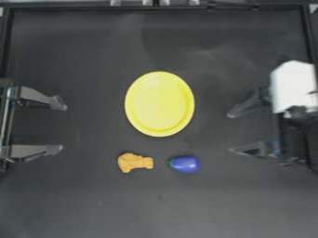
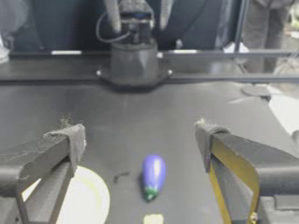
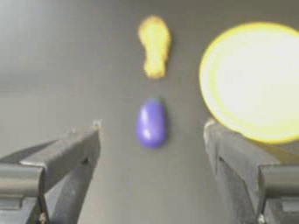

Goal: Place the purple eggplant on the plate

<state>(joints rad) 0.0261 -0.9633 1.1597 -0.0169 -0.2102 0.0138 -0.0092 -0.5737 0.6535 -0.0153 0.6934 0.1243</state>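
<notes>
both arms parked at the table (image 1: pixel 74 200) edges, nothing held. left gripper (image 1: pixel 62 126) sits at the left edge, jaws spread wide, empty. right gripper (image 1: pixel 231 132) sits at the right edge, jaws also spread wide, empty.

eggplant (image 1: pixel 184 164) lies on the bare table, not on the plate (image 1: pixel 160 103). from the right gripper it is ahead and slightly off toward its lower jaw, well apart from the tips. in the right wrist view the eggplant (image 3: pixel 151 124) lies between the lines of the two jaws, ahead of the right gripper (image 3: pixel 152 135), lengthwise along the gripper's line, stem end pointing away.

from the left gripper the eggplant is farther off, beyond the nugget (image 1: pixel 135 162). left wrist view shows the eggplant (image 2: pixel 153 176) ahead between the open jaws of the left gripper (image 2: pixel 139 140), green stem toward the camera.

plate sits ahead of both grippers, roughly midway between them, empty. in the right wrist view the plate (image 3: pixel 254 83) is beside the eggplant, apart from it. nugget (image 3: pixel 154 46) lies just beyond the eggplant in line with it, a small gap between them. in the left wrist view a plate (image 2: pixel 88 199) edge shows by one jaw.
</notes>
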